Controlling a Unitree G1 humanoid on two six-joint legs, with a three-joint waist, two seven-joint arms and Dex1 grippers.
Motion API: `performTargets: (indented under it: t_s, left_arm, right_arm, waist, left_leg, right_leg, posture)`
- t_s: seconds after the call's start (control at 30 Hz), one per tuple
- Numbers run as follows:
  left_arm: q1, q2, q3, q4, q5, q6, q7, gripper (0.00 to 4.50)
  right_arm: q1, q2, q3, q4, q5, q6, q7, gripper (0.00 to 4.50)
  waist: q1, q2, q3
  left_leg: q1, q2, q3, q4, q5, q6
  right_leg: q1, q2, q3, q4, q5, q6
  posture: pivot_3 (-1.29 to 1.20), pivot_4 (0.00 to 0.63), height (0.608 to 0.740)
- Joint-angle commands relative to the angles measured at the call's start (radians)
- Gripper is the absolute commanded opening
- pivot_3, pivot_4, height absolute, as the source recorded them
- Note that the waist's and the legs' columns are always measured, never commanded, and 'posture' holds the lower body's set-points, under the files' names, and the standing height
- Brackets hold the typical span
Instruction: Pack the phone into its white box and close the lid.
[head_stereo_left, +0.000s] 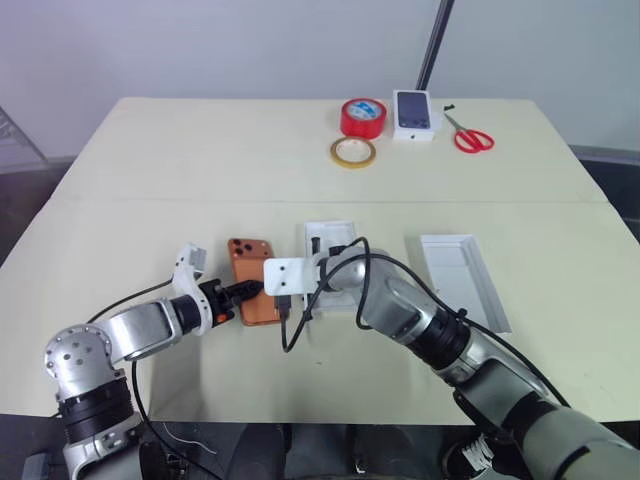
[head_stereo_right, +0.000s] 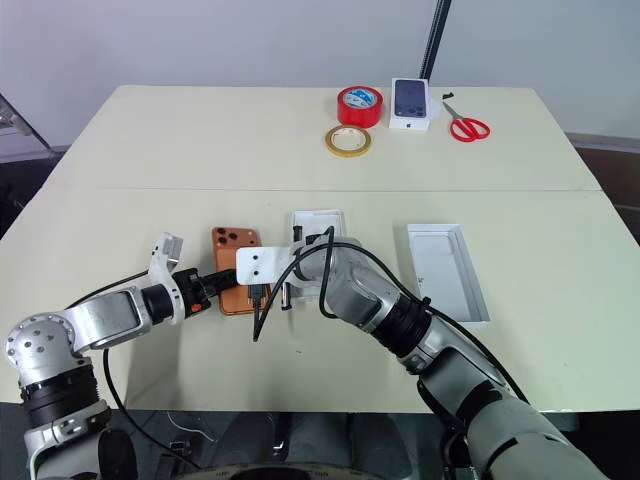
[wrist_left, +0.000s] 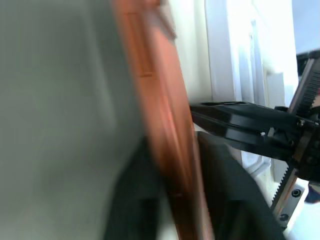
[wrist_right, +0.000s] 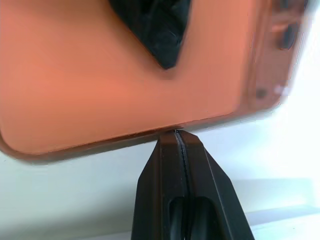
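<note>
The left gripper (head_stereo_left: 240, 291), two black fingers, is closing on the left long edge of the slim orange-copper phone (head_stereo_left: 252, 281); in the left wrist view a finger sits on each side of the phone's thin edge (wrist_left: 165, 150). The phone lies back up on the pale cream surface (head_stereo_left: 200, 170), its long axis running toward the far side, the cluster of dark camera lenses at its far end. Its back is smooth and matt, its corners rounded.

The right gripper (wrist_right: 176, 134) has its black fingers pressed together with nothing between them, their joined tip touching the phone's long edge on the side away from the left gripper.

Just beyond that right gripper lies the shallow white rectangular cardboard box (head_stereo_left: 330, 240) with a moulded insert, parallel to the phone. Farther out on the same side rests the white rectangular lid (head_stereo_left: 462, 278), open side up, its plain inside and raised rim showing.

Well beyond both grippers sit a red tape roll (head_stereo_left: 363, 117), a flat tan tape ring (head_stereo_left: 353, 152), a smaller white box with a dark phone picture (head_stereo_left: 414, 115), and red-handled scissors (head_stereo_left: 470, 135).
</note>
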Motion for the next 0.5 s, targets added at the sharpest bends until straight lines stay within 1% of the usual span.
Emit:
performTargets:
  t_s: [0.03, 0.17, 0.23, 0.3, 0.37, 0.43, 0.5]
  left_arm:
    - [0.029, 0.033, -0.018, 0.002, -0.123, -0.083, 0.049, 1.13]
    - [0.069, 0.076, -0.062, 0.009, -0.241, -0.174, 0.093, 1.13]
    - [0.088, 0.097, -0.086, 0.008, -0.288, -0.218, 0.115, 0.57]
    - [0.096, 0.12, -0.107, 0.002, -0.339, -0.27, 0.129, 0.03]
    - [0.098, 0.142, -0.128, -0.009, -0.383, -0.316, 0.137, 0.03]
    - [0.064, 0.16, -0.155, -0.033, -0.427, -0.363, 0.141, 0.03]
    - [0.022, 0.157, -0.18, -0.055, -0.454, -0.404, 0.141, 0.03]
  right_arm:
    - [-0.003, 0.01, -0.009, -0.033, 0.0, -0.01, 0.003, 0.0]
    - [-0.01, 0.002, -0.025, -0.056, 0.004, -0.007, 0.008, 0.0]
    - [-0.017, -0.001, -0.054, -0.079, 0.019, 0.009, 0.012, 0.0]
    - [-0.017, -0.014, -0.118, -0.139, 0.056, 0.032, 0.022, 0.0]
    - [-0.008, -0.024, -0.166, -0.189, 0.085, 0.048, 0.025, 0.0]
    - [0.022, -0.048, -0.271, -0.274, 0.152, 0.091, 0.036, 0.0]
    - [0.064, -0.092, -0.375, -0.35, 0.22, 0.126, 0.054, 0.0]
  waist:
    - [0.0, 0.0, 0.0]
    - [0.0, 0.0, 0.0]
    - [0.002, 0.0, 0.0]
    - [0.003, 0.0, 0.0]
    - [0.003, 0.0, 0.001]
    - [0.007, 0.0, 0.001]
    - [0.011, 0.0, 0.001]
  left_leg:
    - [0.0, 0.0, 0.0, 0.0, 0.0, 0.0]
    - [0.0, 0.0, 0.0, 0.0, 0.0, 0.0]
    - [0.0, 0.0, 0.0, 0.0, 0.0, 0.0]
    - [0.0, 0.0, 0.0, 0.0, 0.0, 0.0]
    - [0.0, 0.0, 0.0, -0.001, 0.0, 0.0]
    - [-0.001, 0.0, 0.0, -0.001, 0.0, 0.0]
    - [-0.002, 0.0, -0.001, -0.001, 0.0, 0.0]
  right_leg:
    - [0.0, 0.0, 0.0, 0.0, 0.0, 0.0]
    - [0.0, 0.0, 0.0, 0.0, 0.0, 0.0]
    - [0.0, 0.0, 0.0, -0.001, 0.0, 0.0]
    - [-0.001, -0.001, 0.0, -0.001, 0.0, 0.0]
    - [0.0, -0.001, 0.001, -0.001, 0.0, 0.0]
    - [0.0, -0.001, 0.0, -0.001, 0.0, 0.0]
    - [0.0, -0.001, 0.0, -0.002, 0.0, 0.0]
  posture:
    - [0.0, 0.15, 0.74]
    - [0.0, 0.15, 0.74]
    - [0.0, 0.15, 0.74]
    - [0.0, 0.15, 0.74]
    - [0.0, 0.15, 0.74]
    - [0.0, 0.15, 0.74]
    - [0.0, 0.15, 0.74]
